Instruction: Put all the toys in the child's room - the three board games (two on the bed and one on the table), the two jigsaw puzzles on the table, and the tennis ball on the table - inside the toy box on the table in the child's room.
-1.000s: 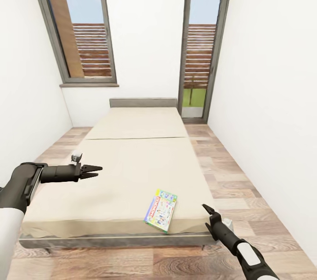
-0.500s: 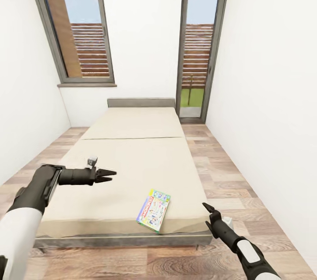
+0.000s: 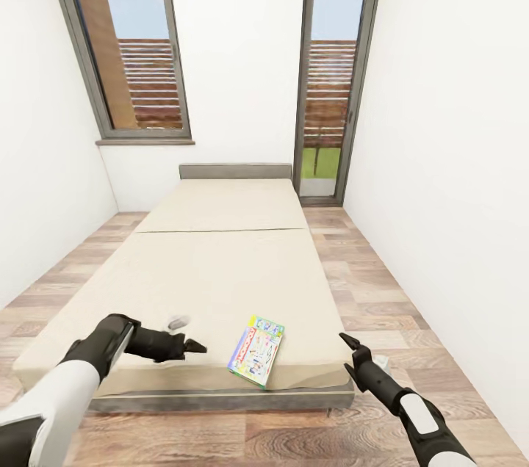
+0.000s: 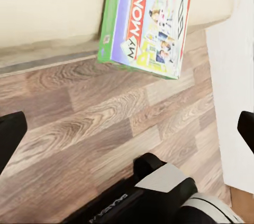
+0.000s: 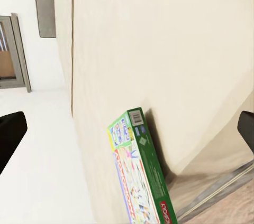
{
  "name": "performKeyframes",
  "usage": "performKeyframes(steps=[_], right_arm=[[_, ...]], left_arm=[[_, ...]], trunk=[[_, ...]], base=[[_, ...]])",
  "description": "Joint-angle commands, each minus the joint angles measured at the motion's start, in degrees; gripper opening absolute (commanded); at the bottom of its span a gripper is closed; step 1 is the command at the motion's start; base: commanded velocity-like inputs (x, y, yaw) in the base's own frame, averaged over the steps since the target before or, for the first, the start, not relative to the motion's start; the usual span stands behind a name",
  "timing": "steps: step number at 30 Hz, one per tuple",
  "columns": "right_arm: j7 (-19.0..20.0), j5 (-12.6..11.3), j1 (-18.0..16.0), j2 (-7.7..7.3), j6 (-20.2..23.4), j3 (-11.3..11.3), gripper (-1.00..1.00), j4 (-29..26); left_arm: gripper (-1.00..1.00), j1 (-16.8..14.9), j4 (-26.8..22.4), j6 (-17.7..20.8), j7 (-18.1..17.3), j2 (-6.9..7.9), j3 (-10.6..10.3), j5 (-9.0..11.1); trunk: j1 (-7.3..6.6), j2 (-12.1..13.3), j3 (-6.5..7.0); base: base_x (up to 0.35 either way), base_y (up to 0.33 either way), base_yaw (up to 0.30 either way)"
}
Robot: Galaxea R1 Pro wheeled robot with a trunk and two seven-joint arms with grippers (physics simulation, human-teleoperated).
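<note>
**Beige bed, one board game at its foot edge, left arm closing in**

Beige mattress cover runs the length of the bed (image 3: 220, 261) in the head view, and a single board game (image 3: 256, 350) lies flat near the foot edge, toward the robot's right-hand corner, one corner jutting past the mattress edge. Its long axis runs roughly along the bed, tipped a little to the right at the far end. The left pincer (image 3: 192, 346) hangs low over the mattress just to the left of the box, tips pointing at it; they look close together here. The right pincer (image 3: 347, 344) hangs off the bed's corner over the wood floor, farther from the box, its jaws parted. The left arm is the nearer, so the pickup probably falls to it.

The left wrist view looks down on the green-edged box (image 4: 147, 19) overhanging the bed frame above the plank floor, dark fingertips at both picture edges: that pincer stands wide.

The right wrist view catches the same box (image 5: 140, 179) edge-on against the mattress, fingertips likewise far apart.

Against the picture of half a second ago, the left arm has dropped and swung in toward the box; the right has barely shifted, and the game has not moved.
</note>
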Motion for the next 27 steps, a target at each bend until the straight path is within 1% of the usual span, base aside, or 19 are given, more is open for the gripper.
performKeyframes(steps=[1, 2, 3, 4, 5, 8, 9, 10, 12, 13, 15, 18, 21, 24, 26, 27], right_arm=[[0.1, -0.2, -0.1, 0.03, 0.5, -0.3, 1.00, 0.0], [0.1, -0.2, -0.1, 0.03, 0.6, -0.3, 1.00, -0.1], [0.1, -0.2, -0.1, 0.03, 0.6, -0.3, 1.00, -0.1], [0.1, -0.2, 0.0, 0.03, 0.6, -0.3, 1.00, -0.1], [0.1, -0.2, 0.0, 0.04, 0.6, -0.3, 1.00, -0.2], [0.1, -0.2, -0.1, -0.05, 0.7, -0.3, 1.00, -0.2], [0.1, -0.2, 0.0, -0.07, 0.7, -0.3, 1.00, -0.2], [0.1, -0.2, -0.1, -0.09, 0.7, -0.3, 1.00, -0.3], [0.1, -0.2, 0.0, -0.11, 0.7, -0.3, 1.00, -0.3], [0.1, -0.2, 0.0, -0.12, 0.7, -0.3, 1.00, -0.3], [0.1, -0.2, -0.1, -0.17, 0.8, -0.3, 1.00, -0.3], [0.1, -0.2, -0.1, -0.20, 1.0, -0.3, 1.00, -0.3], [0.1, -0.1, -0.1, -0.22, 1.7, -0.3, 1.00, -0.3], [0.2, 0.4, -0.1, -0.19, 2.2, -0.2, 1.00, -0.7], [0.2, 0.7, -0.1, -0.17, 2.4, 0.2, 1.00, -1.4], [0.2, 1.0, -0.1, -0.16, 2.5, 1.0, 1.00, -2.2]], left_arm=[[1.00, -0.1, 1.5, -0.7, 0.7, -0.17, 0.6, -0.5], [1.00, -0.1, 4.1, -2.8, 2.9, -0.49, 0.8, -0.4], [1.00, -0.1, 5.1, -3.8, 3.9, -0.69, 1.0, -0.4], [1.00, -0.1, 6.9, -5.5, 6.2, -1.19, 1.5, -0.3], [1.00, -0.1, 7.5, -6.1, 7.4, -1.51, 1.8, -0.2], [1.00, -0.1, 9.6, -9.5, 15.8, -3.83, 4.4, 0.0], [1.00, -0.1, 9.7, -10.1, 17.2, -4.08, 5.0, 0.0], [1.00, -0.1, 9.9, -11.3, 19.5, -4.44, 6.2, 0.0], [1.00, -0.1, 10.1, -12.0, 21.2, -4.69, 7.4, 0.0], [1.00, -0.1, 10.2, -12.5, 22.5, -4.90, 8.4, 0.0], [1.00, -0.1, 10.4, -13.1, 23.7, -5.27, 9.4, 0.0], [1.00, -0.1, 11.5, -13.8, 24.4, -6.12, 10.0, 0.1], [1.00, -0.1, 12.3, -14.6, 24.5, -6.61, 10.3, 0.2], [1.00, -0.1, 13.1, -15.4, 24.3, -6.88, 10.9, 0.2], [1.00, -0.1, 13.7, -15.5, 24.2, -6.93, 11.4, 0.6], [1.00, -0.1, 14.5, -15.6, 24.2, -6.98, 12.1, 1.2]], trunk=[[-0.01, 0.0, -0.05], [-0.01, 0.0, -0.05], [-0.01, 0.0, -0.05], [-0.01, 0.0, -0.05], [-0.01, 0.0, -0.05], [-0.01, 0.0, -0.05], [-0.01, 0.0, -0.05], [-0.01, 0.0, -0.05], [-0.01, 0.0, -0.05], [-0.01, 0.0, -0.05], [-0.01, 0.0, -0.05], [-0.01, 0.0, -0.05], [-0.01, 0.0, -0.05], [-0.01, 0.0, -0.05], [-0.01, 0.0, -0.05], [-0.01, 0.0, -0.05]], base=[[0.000, 0.000, 0.000], [0.000, 0.000, 0.000], [0.000, 0.000, 0.000], [0.000, 0.000, 0.000], [0.000, 0.000, 0.000], [0.000, 0.000, 0.000], [0.000, 0.000, 0.000], [0.000, 0.000, 0.000], [0.000, 0.000, 0.000], [0.000, 0.000, 0.000], [0.000, 0.000, 0.000], [0.000, 0.000, 0.000], [0.000, 0.000, 0.000], [0.000, 0.000, 0.000], [0.000, 0.000, 0.000], [0.000, 0.000, 0.000]])
